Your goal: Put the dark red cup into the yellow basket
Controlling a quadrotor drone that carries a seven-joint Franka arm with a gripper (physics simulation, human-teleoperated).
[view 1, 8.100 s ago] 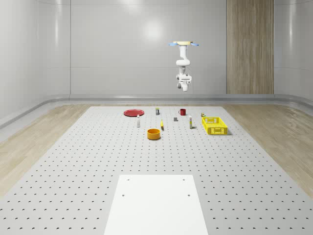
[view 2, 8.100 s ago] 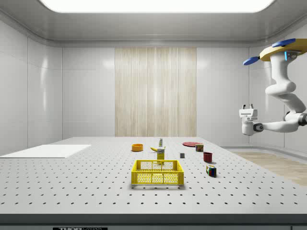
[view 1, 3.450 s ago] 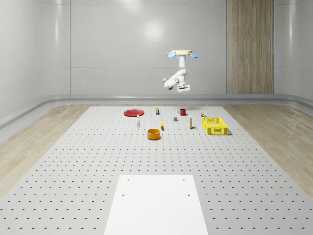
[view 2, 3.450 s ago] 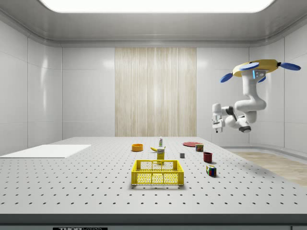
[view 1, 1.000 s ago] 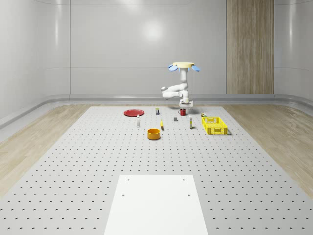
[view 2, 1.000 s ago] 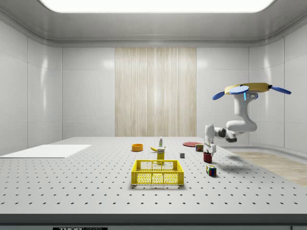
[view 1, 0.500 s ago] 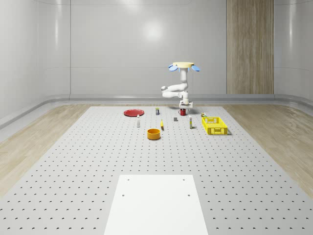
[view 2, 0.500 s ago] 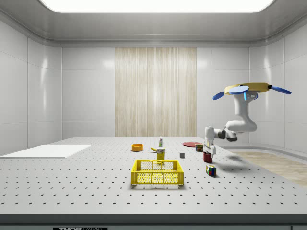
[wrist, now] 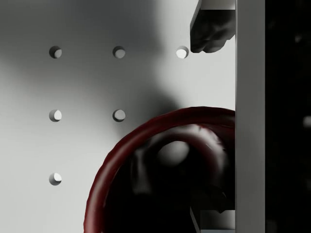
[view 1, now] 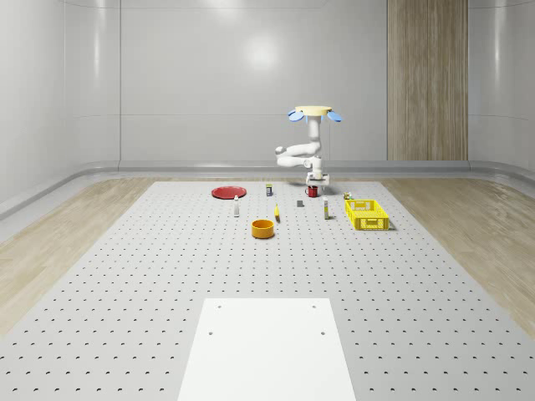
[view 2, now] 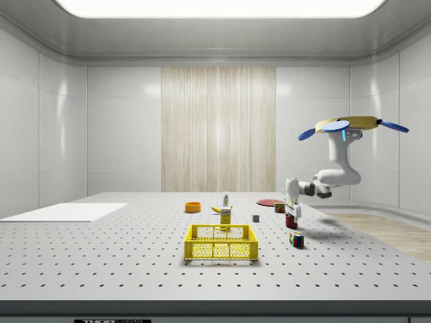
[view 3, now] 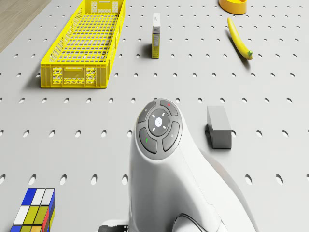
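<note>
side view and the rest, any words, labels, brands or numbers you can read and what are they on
Table edge, side view: a small dark label with pale lettering, too small to read.
Small yellow carton, drone view: printing on its face, too small to read.
Arm's button pad: coloured marks only, no letters.
Dark red cup, yellow basket, cube: no text.
Nothing can be quoted as legible.

I see the perforated table [view 1: 167,276] carrying a yellow basket [view 1: 367,214], orange bowl [view 1: 263,228], red plate [view 1: 227,192], banana [view 3: 239,37], Rubik's cube [view 3: 35,210] and dark red cup [wrist: 160,170].
</note>
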